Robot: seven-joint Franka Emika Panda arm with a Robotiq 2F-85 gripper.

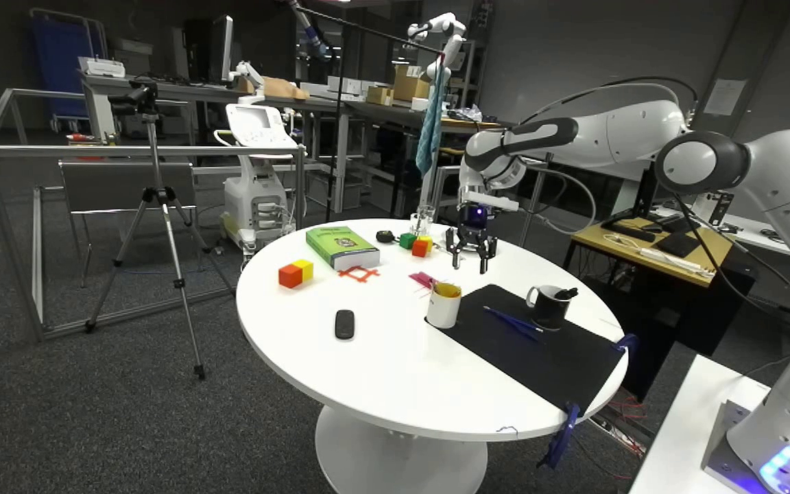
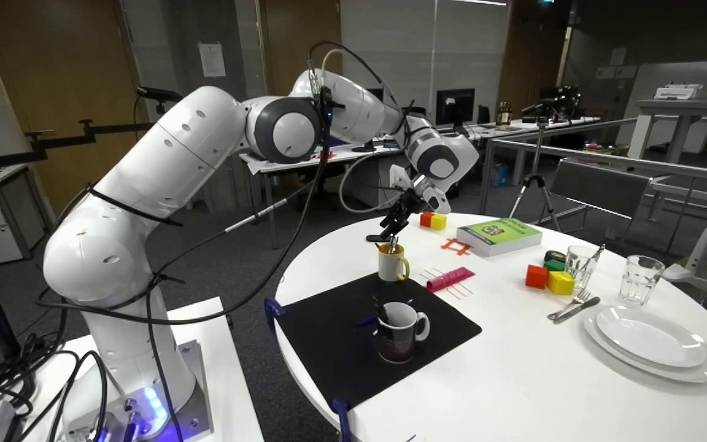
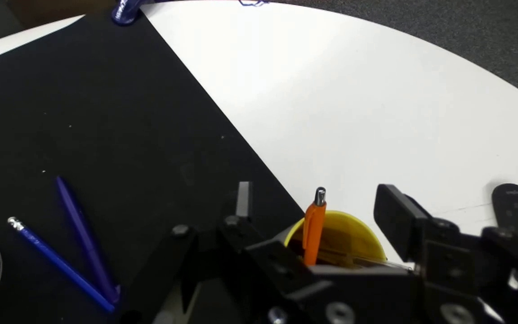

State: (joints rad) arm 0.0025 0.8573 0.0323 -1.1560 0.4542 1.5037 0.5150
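A white cylindrical mug (image 2: 388, 268) with a yellow inside stands upright at one corner of a black rectangular mat (image 1: 539, 370), a slim orange pen (image 3: 314, 229) with a silvery end leaning in it. Near the mug, above a round white table (image 1: 340, 363), hangs a black two-fingered gripper (image 1: 470, 267), its fingers spread apart; in the wrist view the pen shows in the gap between them, with space on either side. On the mat lie a blue pencil (image 3: 59, 263) and a violet pen (image 3: 83, 238), ends close together, and a two-tone mug (image 2: 397, 334), pale above and dark below, stands beside them. Farther out lie a black oblong remote control (image 1: 344, 324) and a thick green book (image 2: 501, 232).
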